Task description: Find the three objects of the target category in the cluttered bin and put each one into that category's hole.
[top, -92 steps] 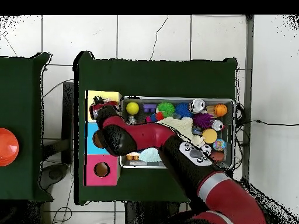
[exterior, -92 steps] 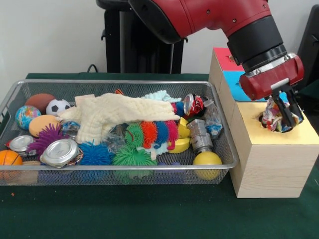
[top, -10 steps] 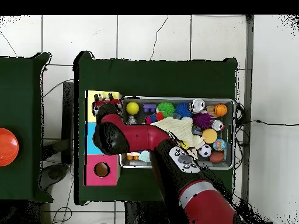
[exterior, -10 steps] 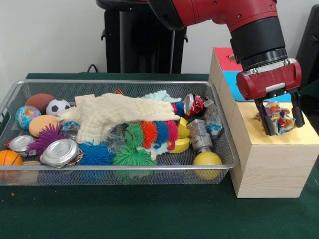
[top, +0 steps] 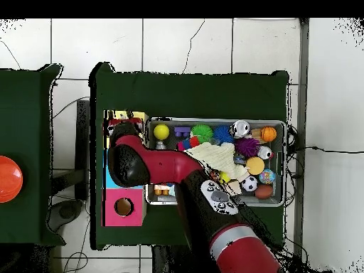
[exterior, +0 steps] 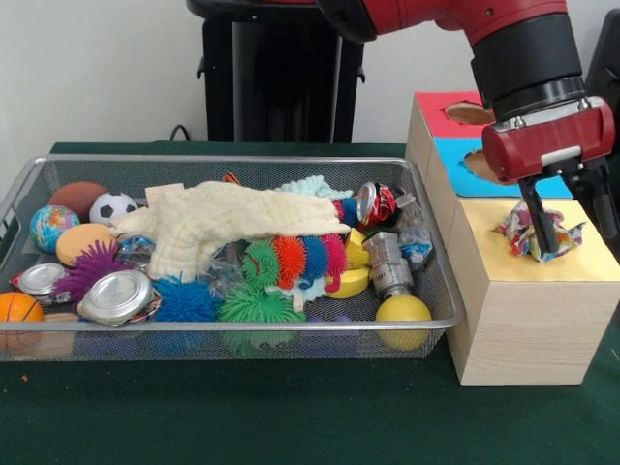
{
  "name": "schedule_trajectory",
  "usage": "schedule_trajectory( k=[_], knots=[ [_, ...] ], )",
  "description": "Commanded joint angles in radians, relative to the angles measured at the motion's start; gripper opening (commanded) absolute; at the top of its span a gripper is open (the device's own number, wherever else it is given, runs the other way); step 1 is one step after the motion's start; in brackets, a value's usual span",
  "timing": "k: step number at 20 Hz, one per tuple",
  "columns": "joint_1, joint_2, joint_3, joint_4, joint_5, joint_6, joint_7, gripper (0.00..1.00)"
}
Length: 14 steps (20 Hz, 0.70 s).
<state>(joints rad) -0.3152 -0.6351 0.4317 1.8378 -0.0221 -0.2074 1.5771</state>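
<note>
The wire mesh bin point(exterior: 426, 320) lies on the green table, full of balls, cans and cloths; it also shows in the overhead view point(top: 286, 165). One speckled red, yellow, blue and white piece point(exterior: 518, 232) lies crumpled on the yellow top of the nearest wood box point(exterior: 581, 269). It covers the spot where the hole would be, so the hole is hidden. My gripper point(exterior: 573, 225) hangs over that box, open, with one finger point(exterior: 539, 221) in front of the piece and the other at the picture's right edge. I cannot pick out other speckled pieces in the bin.
The blue-topped box point(exterior: 450, 160) and red-topped box point(exterior: 436, 105) stand behind the yellow one, each with a hole. A cream cloth point(exterior: 223, 223), spiky balls point(exterior: 257, 305), crushed cans point(exterior: 378, 203) and a yellow ball point(exterior: 403, 310) fill the bin. The arm point(top: 163, 167) crosses the bin's end.
The gripper has shifted right and slightly up, and its fingers have stayed open. The speckled piece stayed on the yellow top, no longer between the fingers.
</note>
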Motion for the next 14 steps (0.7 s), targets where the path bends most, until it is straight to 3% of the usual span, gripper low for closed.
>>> schedule_trajectory(
  k=[1,8,14],
  knots=[
    [-0.004,-0.058,-0.051,0.052,0.097,0.194,0.215,1.0],
    [0.029,-0.137,-0.115,0.015,0.137,0.341,0.178,1.0],
    [0.077,-0.177,-0.188,-0.032,0.17,0.528,0.191,1.0]
  ],
)
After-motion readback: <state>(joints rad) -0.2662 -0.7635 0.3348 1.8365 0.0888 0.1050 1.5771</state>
